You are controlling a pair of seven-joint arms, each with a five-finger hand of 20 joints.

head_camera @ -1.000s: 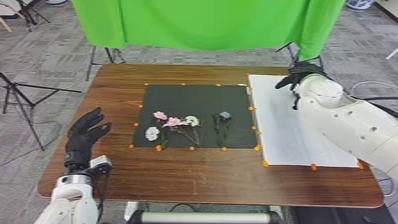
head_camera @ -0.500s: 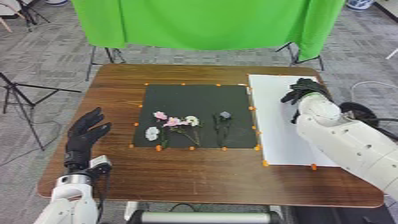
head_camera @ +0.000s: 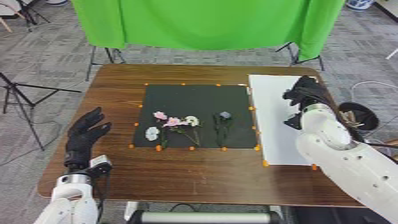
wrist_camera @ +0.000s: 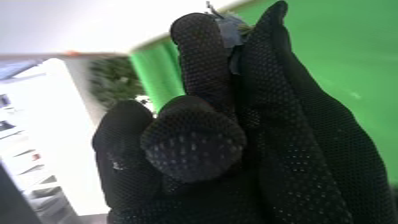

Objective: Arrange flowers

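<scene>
Fingers of your left hand (head_camera: pixel 86 131) relaxed, empty | right hand (head_camera: pixel 308 91): you can't tell its grip | flowers (head_camera: pixel 173 121) lie on black mat (head_camera: pixel 184 99); likely light, fragile: pinch stems (head_camera: pixel 220 131) gently, spare the petals

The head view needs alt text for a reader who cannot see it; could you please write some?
A robot's right hand is over a white sheet, beside a black sheet on which pink, white and blue-grey flowers lie, all on a brown wooden table. The open left hand is at the table's left edge.
</scene>
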